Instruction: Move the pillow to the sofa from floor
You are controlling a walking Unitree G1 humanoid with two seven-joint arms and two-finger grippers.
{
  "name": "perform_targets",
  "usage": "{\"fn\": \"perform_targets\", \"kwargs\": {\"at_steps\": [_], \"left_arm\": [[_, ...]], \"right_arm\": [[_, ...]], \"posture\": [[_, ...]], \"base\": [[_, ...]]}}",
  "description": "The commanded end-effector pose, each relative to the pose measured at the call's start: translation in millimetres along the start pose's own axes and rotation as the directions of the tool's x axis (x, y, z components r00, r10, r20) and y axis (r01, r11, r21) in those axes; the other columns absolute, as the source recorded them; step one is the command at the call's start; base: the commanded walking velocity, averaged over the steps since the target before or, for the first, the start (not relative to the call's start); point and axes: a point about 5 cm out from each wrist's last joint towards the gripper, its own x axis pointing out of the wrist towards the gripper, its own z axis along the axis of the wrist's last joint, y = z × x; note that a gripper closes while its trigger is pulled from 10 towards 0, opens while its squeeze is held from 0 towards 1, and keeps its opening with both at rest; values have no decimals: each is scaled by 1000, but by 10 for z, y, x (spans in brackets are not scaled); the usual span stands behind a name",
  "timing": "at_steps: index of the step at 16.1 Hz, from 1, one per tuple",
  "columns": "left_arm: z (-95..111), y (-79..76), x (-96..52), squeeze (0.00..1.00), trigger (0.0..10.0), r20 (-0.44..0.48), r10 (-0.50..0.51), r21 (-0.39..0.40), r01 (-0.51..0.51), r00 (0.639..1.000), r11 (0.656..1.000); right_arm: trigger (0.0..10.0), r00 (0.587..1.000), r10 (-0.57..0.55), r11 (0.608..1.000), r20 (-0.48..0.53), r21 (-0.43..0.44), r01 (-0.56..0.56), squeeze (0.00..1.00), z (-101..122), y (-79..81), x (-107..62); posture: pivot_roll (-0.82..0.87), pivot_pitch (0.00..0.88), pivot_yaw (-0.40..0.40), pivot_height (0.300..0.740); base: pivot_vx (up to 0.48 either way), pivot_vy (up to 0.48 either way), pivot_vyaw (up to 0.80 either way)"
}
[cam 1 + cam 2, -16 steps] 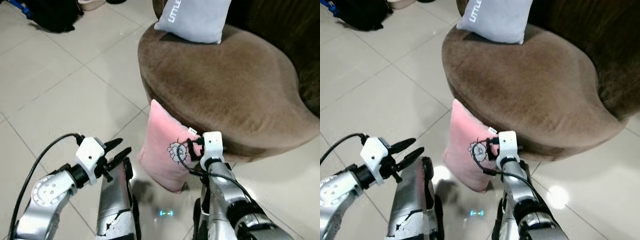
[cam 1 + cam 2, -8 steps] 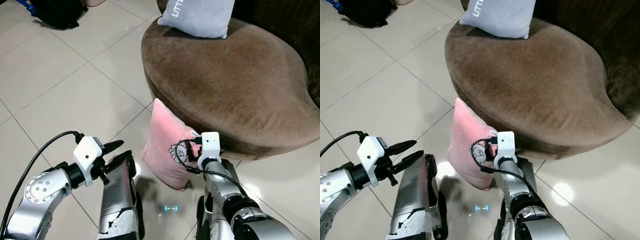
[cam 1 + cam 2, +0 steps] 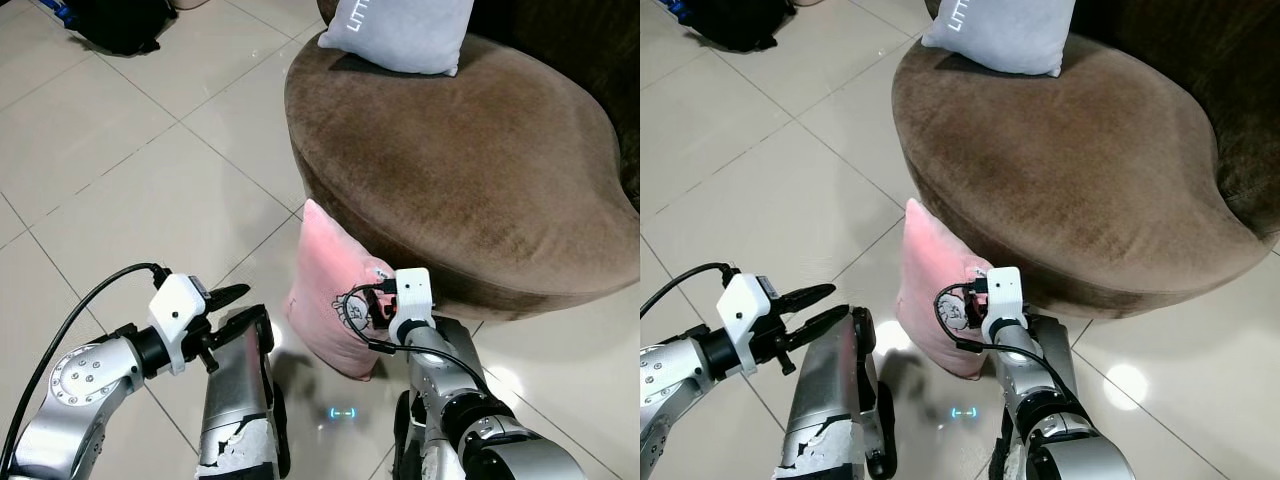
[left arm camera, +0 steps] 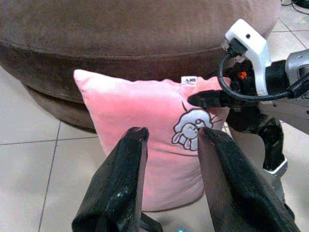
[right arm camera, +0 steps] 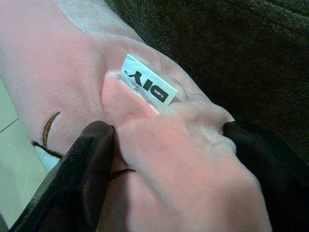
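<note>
Pillow (image 3: pixel 330 290) upright on tiled floor (image 3: pixel 130 170) against sofa (image 3: pixel 460 170); right fingers (image 5: pixel 87 164) pinching it, left fingers (image 4: pixel 125 183) parted.

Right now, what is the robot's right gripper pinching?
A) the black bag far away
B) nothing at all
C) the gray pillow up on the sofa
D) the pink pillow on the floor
D: the right gripper has a fold of the pink pillow squeezed between its black fingers, close to the pillow's little white tag, while the pillow stands on the floor against the brown sofa.
</note>
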Motion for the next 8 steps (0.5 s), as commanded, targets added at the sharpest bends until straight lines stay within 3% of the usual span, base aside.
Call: {"fn": "perform_targets", "kwargs": {"at_steps": [1, 8], "left_arm": [[-41, -14, -16, 0, 10000, -21, -20, -18, 20, 1000, 1000], [-43, 6, -3, 0, 10000, -29, -18, -18, 18, 999, 1000]], "right_arm": [[0, 999, 27, 1000, -41, 0, -27, 0, -98, 60, -28], [0, 999, 35, 999, -40, 20, -35, 0, -101, 71, -28]], "posture": [[331, 311, 75, 507], [334, 310, 74, 507]], "base": [[0, 0, 0], [0, 0, 0]]}}
